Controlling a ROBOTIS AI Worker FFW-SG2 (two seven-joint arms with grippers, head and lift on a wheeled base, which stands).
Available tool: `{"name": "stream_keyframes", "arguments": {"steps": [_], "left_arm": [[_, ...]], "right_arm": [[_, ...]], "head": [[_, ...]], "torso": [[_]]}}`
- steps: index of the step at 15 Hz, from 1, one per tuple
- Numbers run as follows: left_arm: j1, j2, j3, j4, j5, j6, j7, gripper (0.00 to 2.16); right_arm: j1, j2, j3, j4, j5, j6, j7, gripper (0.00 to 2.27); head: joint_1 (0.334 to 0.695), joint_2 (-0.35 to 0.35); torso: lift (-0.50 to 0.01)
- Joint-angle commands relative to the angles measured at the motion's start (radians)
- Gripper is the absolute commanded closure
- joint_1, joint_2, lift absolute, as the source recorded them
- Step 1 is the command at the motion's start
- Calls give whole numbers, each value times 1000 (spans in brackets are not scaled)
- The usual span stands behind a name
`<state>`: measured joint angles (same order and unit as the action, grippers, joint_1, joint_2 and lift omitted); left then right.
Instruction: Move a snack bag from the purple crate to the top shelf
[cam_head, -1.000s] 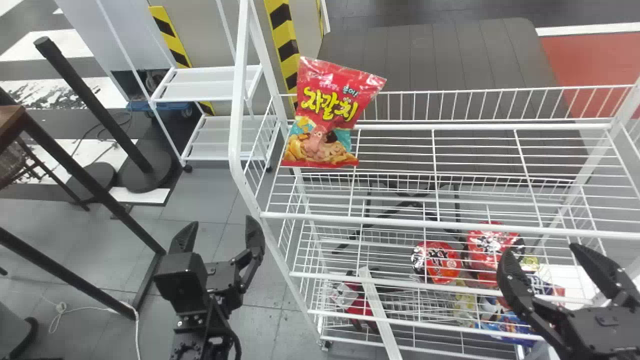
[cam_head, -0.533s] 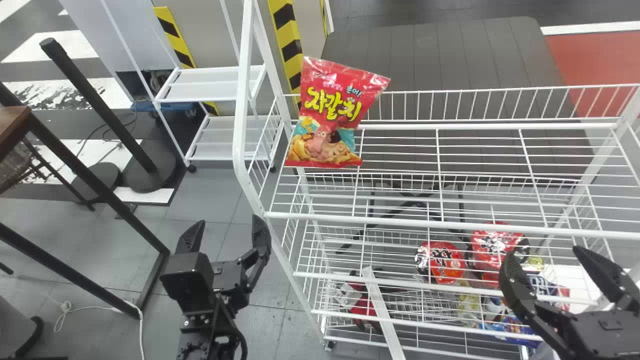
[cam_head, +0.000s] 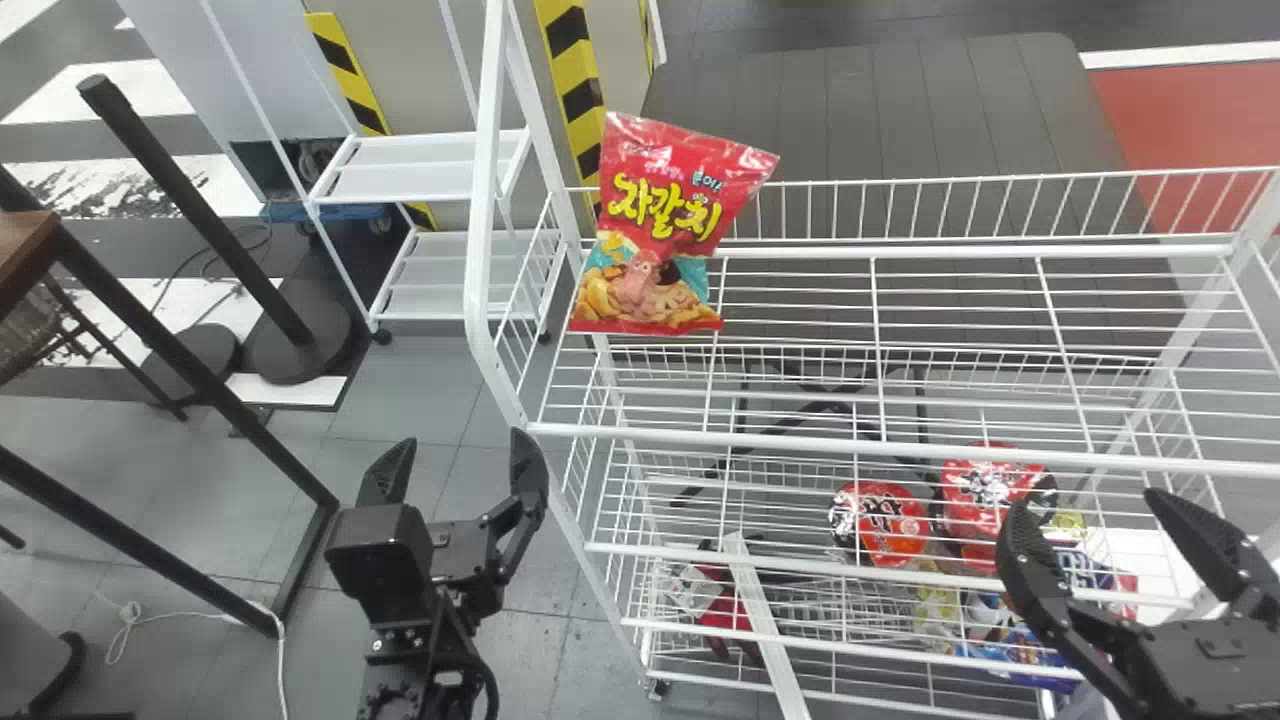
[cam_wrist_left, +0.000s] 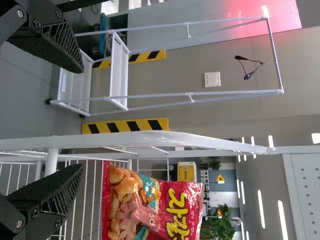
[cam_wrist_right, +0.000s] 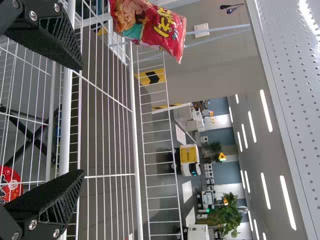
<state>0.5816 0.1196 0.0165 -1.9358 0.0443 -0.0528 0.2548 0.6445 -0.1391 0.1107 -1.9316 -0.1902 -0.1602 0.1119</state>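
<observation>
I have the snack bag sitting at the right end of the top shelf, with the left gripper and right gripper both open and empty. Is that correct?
Not quite: the head view shows the snack bag at the left end of the top shelf, not the right. The left gripper and right gripper are indeed open and empty.

It looks like a lab or workshop: striped hazard tape on the wall bases, strip lights overhead, a loose cable on grey floor tiles, bare wire racking.
</observation>
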Motion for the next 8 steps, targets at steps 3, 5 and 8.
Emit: {"name": "stream_keyframes", "arguments": {"steps": [3, 5, 8], "left_arm": [[-6, 0, -7, 8, -4, 0, 1, 164], [-8, 0, -9, 8, -6, 0, 1, 167], [-9, 0, -9, 9, -6, 0, 1, 164]], "right_arm": [[6, -1, 0, -9, 2, 0, 0, 66], [9, -1, -2, -13, 2, 0, 0, 70], [10, -1, -5, -13, 2, 0, 0, 70]], "head": [[695, 204], [695, 201], [695, 197]], "torso": [[0], [0], [0]]}}
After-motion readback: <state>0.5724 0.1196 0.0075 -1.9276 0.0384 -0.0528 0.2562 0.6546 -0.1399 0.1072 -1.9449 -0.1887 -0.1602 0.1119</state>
